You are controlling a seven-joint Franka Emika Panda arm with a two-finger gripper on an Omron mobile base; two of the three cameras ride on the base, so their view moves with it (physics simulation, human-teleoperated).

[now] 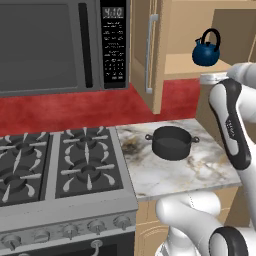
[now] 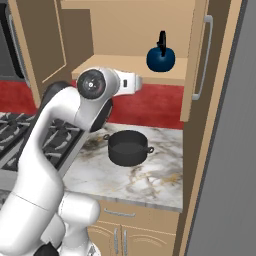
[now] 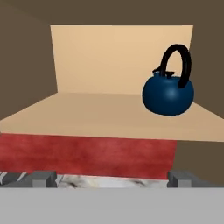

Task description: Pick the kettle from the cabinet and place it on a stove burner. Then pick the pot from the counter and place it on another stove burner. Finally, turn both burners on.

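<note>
The blue kettle (image 2: 160, 58) stands upright on the inner shelf of the open tan cabinet (image 2: 125, 65), towards the shelf's right end, with its black handle arched above it. Below, the dark pot (image 2: 128, 147) sits on the veined marble counter (image 2: 150, 182), just right of the stove burners (image 2: 55, 137) and well apart from the kettle. The white arm (image 2: 60, 135) rises at left, its wrist reaching level with the shelf edge, left of the kettle.

Both base views look down from behind over the counter (image 1: 170, 175) and pot (image 1: 172, 142); the hand view faces the cabinet (image 3: 118, 61) shelf.
</note>
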